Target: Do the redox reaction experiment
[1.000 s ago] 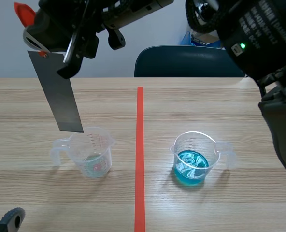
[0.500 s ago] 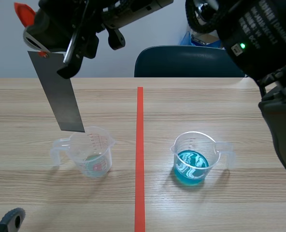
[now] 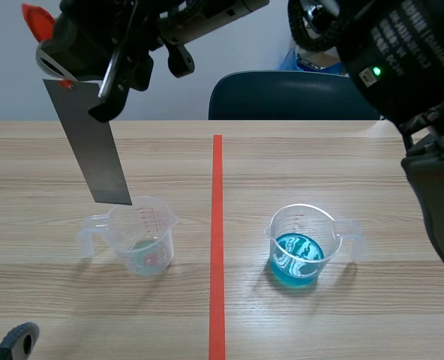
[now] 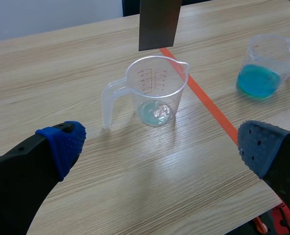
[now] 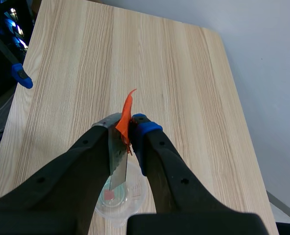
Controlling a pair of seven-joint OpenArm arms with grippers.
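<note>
My right arm reaches across from the right, and its gripper [image 3: 72, 71] [image 5: 125, 129] is shut on the top of a grey metal strip [image 3: 91, 146] [image 5: 116, 161] with an orange tag [image 3: 36, 21] [image 5: 127, 117]. The strip [image 4: 158, 24] hangs upright, its lower end just above the rim of a clear measuring cup [image 3: 143, 236] [image 4: 157, 90] [image 5: 120, 200] holding a little pale liquid. A second clear cup [image 3: 304, 244] [image 4: 267, 61] with blue liquid stands right of the tape line. My left gripper [image 4: 162, 142] [image 3: 16, 341] is open, low near the table's front edge, short of the clear cup.
An orange-red tape line [image 3: 217, 240] [image 4: 199, 95] runs down the middle of the wooden table [image 3: 342, 157] between the two cups. A dark blue chair [image 3: 289, 96] stands behind the far edge.
</note>
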